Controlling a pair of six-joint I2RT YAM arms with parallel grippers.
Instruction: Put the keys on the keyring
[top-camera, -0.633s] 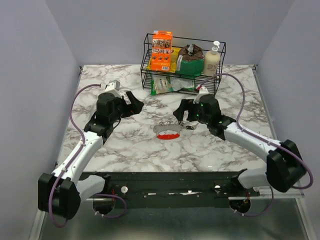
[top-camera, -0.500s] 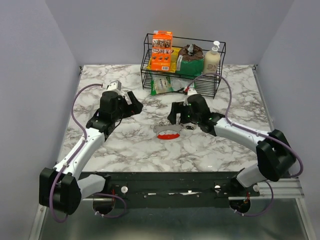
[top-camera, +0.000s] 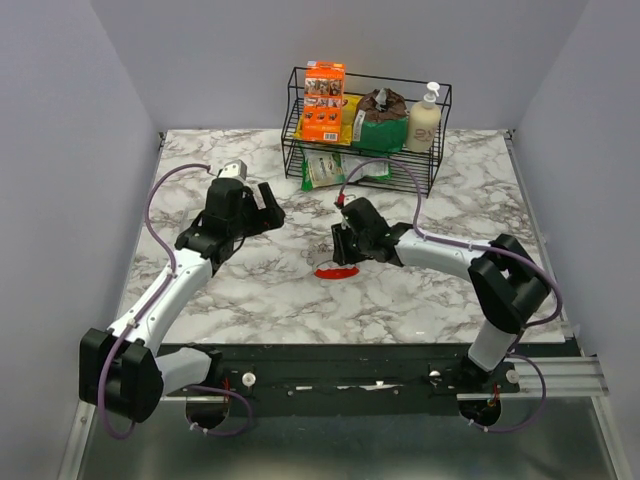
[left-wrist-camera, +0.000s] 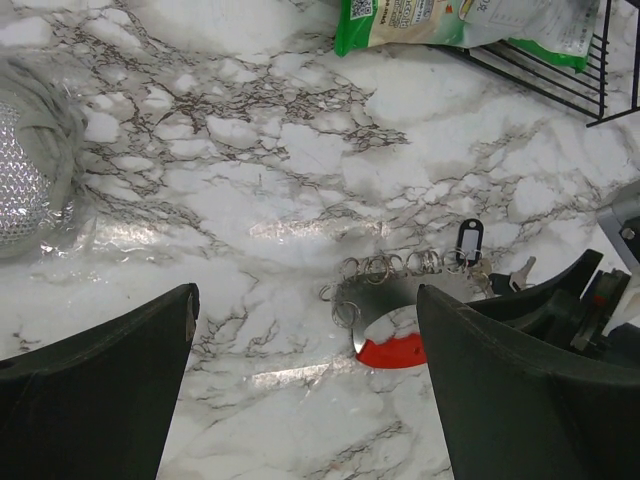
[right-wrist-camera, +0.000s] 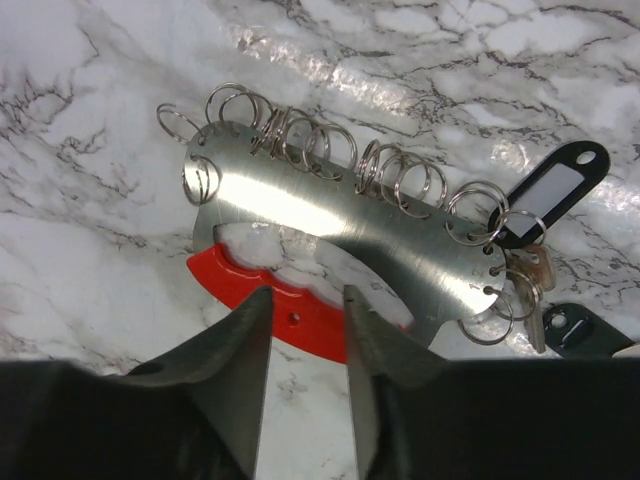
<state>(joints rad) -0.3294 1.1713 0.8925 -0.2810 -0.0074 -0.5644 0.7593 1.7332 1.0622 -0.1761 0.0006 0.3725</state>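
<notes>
The plate (right-wrist-camera: 330, 215), a curved steel strip with a red rim, lies flat on the marble table (top-camera: 400, 310) midway between the arms. Right over its near edge hangs the right gripper (right-wrist-camera: 307, 297), its fingers drawn in to a narrow gap with the red rim showing in that gap. Whether they pinch the rim or merely straddle it cannot be told. Along the plate's far edge runs a row of split rings (right-wrist-camera: 300, 140). The keys (right-wrist-camera: 533, 300) hang from rings at the plate's right end, lying on the marble, with a black tag (right-wrist-camera: 550, 190) just beyond them and a dark fob (right-wrist-camera: 572, 326) just beside them. To the plate's left and farther back, the left gripper (top-camera: 268, 205) hovers above bare marble, its fingers spread wide, holding nothing. Beyond the plate a green bag (top-camera: 325, 170) lies at the foot of a wire basket (top-camera: 296, 125), which holds an orange box (top-camera: 324, 100) and a soap bottle (top-camera: 425, 118).
</notes>
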